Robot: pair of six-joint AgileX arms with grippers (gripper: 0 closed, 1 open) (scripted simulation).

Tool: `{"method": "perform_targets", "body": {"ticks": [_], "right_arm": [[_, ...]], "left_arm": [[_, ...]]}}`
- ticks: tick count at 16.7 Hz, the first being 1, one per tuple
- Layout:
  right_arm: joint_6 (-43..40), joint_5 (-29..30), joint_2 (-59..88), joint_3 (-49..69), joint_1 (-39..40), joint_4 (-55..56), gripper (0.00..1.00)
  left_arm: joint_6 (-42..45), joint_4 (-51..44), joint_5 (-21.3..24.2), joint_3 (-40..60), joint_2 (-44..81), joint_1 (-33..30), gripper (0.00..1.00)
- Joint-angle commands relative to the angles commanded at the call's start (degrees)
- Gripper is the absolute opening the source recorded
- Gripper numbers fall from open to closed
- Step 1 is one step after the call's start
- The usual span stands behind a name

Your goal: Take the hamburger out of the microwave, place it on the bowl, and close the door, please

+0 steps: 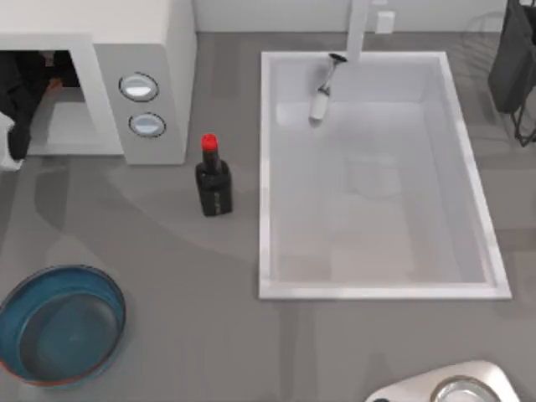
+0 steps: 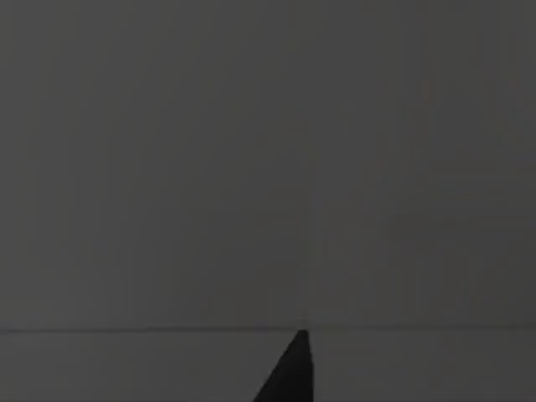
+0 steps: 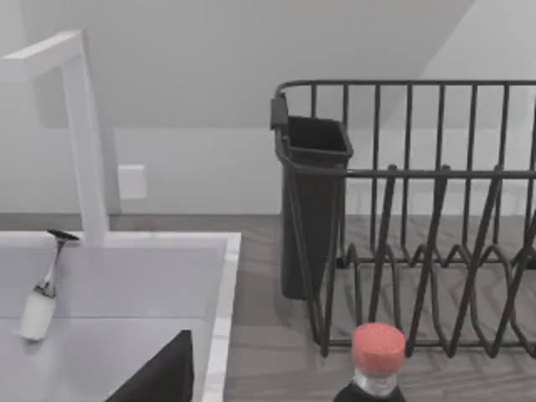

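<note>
the microwave (image 1: 126,75) stands at the far left of the table, its cavity open, and the left arm (image 1: 18,105) reaches into it; whether the left gripper is released or clenched, i cannot tell. the left wrist view is dark. the blue-teal bowl (image 1: 109,295) sits at the near left, nothing in it. a dark bottle with a red cap (image 1: 213,180) stands between the microwave and the white sink (image 1: 270,167). a dish rack (image 3: 435,218) stands at the far right.
</note>
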Motion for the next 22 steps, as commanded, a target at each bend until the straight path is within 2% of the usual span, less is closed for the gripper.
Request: {"method": "perform_targets", "body": {"ticks": [14, 17, 22], "right_arm": [[0.00, 0.00, 0.00, 0.00, 0.00, 0.00, 1.00], [0.00, 0.00, 0.00, 0.00, 0.00, 0.00, 1.00], [0.00, 0.00, 0.00, 0.00, 0.00, 0.00, 1.00]], "left_arm": [[0.87, 29.25, 3.21, -48.22, -18.26, 3.49, 0.00], [0.96, 32.19, 3.53, -52.70, -20.14, 3.84, 0.00], [1.05, 32.27, 3.48, -52.77, -20.01, 3.54, 0.00]]}}
